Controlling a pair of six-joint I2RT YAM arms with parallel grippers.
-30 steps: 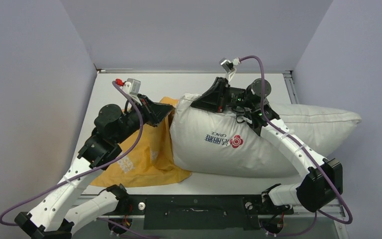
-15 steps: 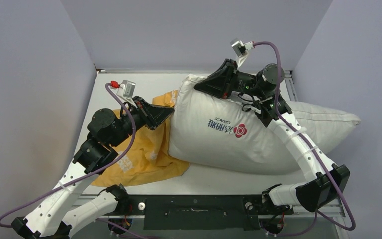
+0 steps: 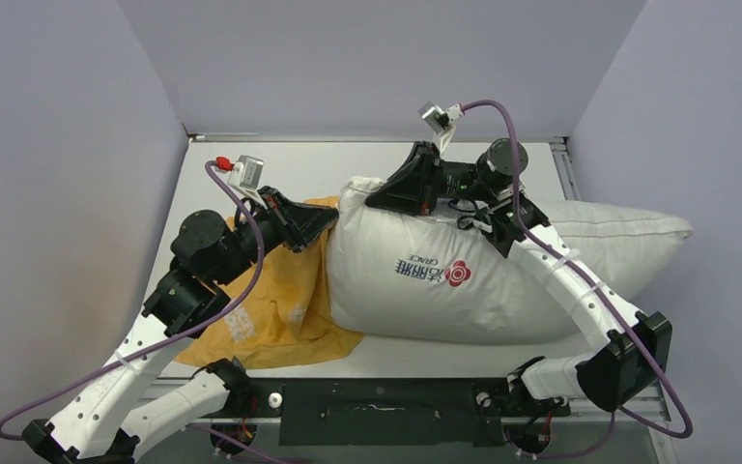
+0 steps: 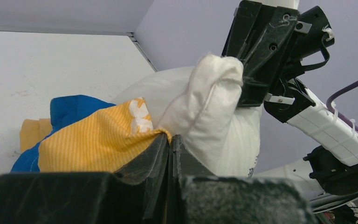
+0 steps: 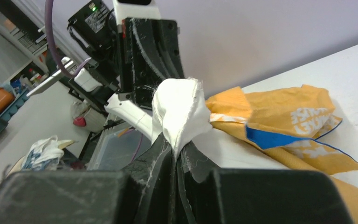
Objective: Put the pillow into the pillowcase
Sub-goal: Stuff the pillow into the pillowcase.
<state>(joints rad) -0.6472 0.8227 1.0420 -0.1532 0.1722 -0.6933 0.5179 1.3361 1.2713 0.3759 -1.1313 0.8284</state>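
pillow (image 3: pixel 415 309): off-white, blue lettering, red flower mark
pillowcase (image 3: pixel 280 309): orange-yellow with fine stripes, white lettering, blue other face
table (image 3: pixel 319 169): white
walls (image 3: pixel 367 58): pale lilac-grey
right arm (image 3: pixel 580 290): white links, black joints
cable (image 5: pixel 49 14): purple

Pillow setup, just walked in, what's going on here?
The left tool is shut on an edge of the orange-yellow pillowcase, which lies crumpled on the table. The right tool is shut on a corner of the white pillow, holding that corner raised right beside the case. The pillow is not yet inside; most of it lies on the table to the right.
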